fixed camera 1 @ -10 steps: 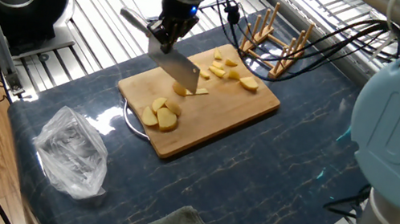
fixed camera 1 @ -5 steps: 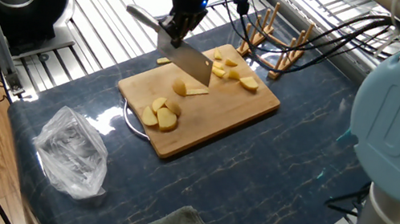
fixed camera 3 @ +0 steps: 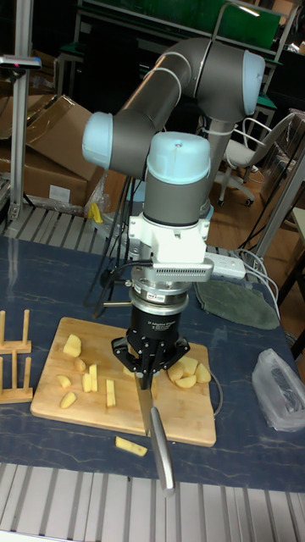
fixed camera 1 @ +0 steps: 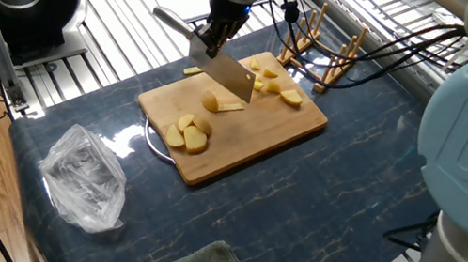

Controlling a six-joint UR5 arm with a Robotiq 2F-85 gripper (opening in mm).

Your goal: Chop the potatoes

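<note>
Above the bamboo board (fixed camera 1: 258,130), the tool (fixed camera 1: 214,36) – clamped on the cleaver (fixed camera 1: 223,72) – has shifted right off the rounded potato (fixed camera 1: 210,101). Potatoes (fixed camera 1: 270,84) lie scattered on the board; one stick (fixed camera 1: 192,71) sits off it – likely repositioning for another cut.

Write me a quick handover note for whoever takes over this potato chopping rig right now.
Gripper: shut on the knife, blade raised above the bamboo board.
Potatoes: a rounded piece under the blade, a cluster of halves at the board's near end, small cut pieces at the far end, one stick off the board on the table.
Left: chop the larger pieces.
</note>
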